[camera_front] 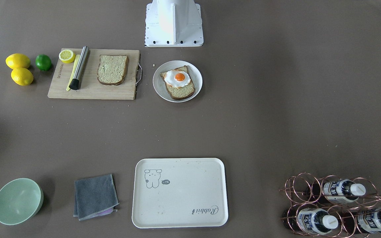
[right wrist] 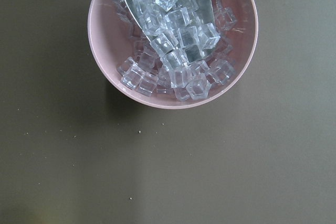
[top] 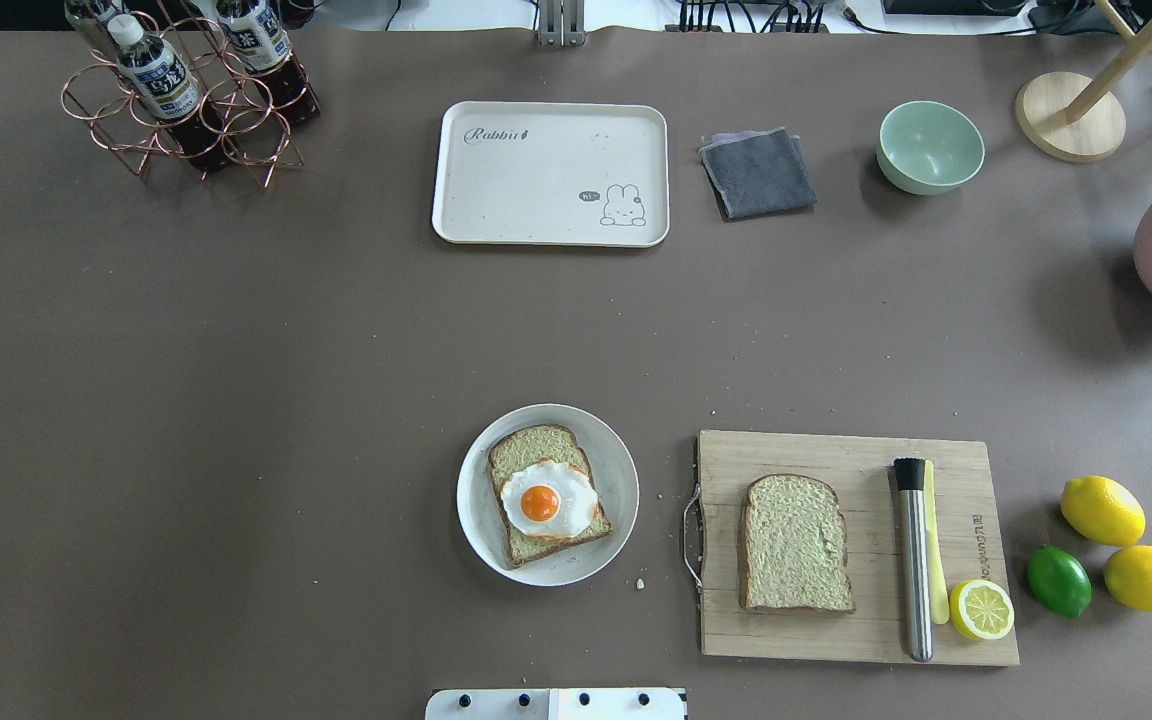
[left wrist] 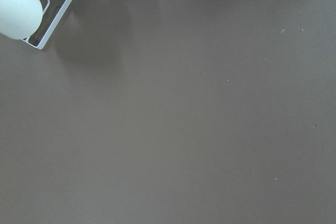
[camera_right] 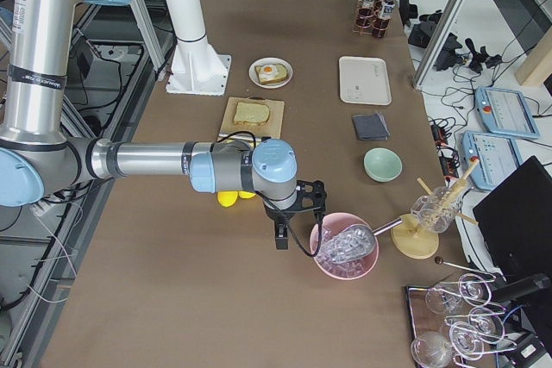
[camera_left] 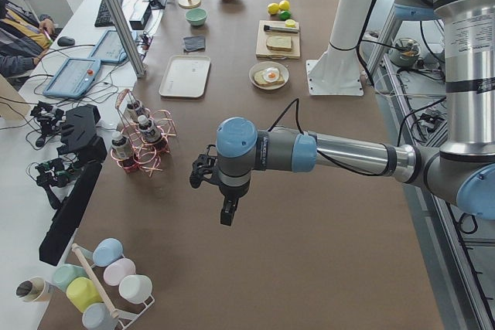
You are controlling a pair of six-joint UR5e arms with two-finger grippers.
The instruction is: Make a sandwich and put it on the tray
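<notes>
One bread slice (top: 526, 452) lies on a round white plate (top: 476, 520) with the fried egg (top: 546, 497) on top. The second slice (top: 796, 543) lies bare on the wooden cutting board (top: 856, 640). The cream tray (top: 551, 172) sits empty at the table's far side; it also shows in the front-facing view (camera_front: 179, 192). My left gripper (camera_left: 224, 210) hangs over bare table far to the left. My right gripper (camera_right: 280, 237) hangs next to a pink bowl of ice. Both show only in the side views, so I cannot tell whether they are open or shut.
A steel muddler (top: 914, 560), yellow knife and lemon half (top: 981, 609) lie on the board. Lemons (top: 1102, 510) and a lime (top: 1058, 580) sit to its right. Bottle rack (top: 186, 95), grey cloth (top: 758, 172), green bowl (top: 930, 147) and pink ice bowl (right wrist: 173, 40) line the far side.
</notes>
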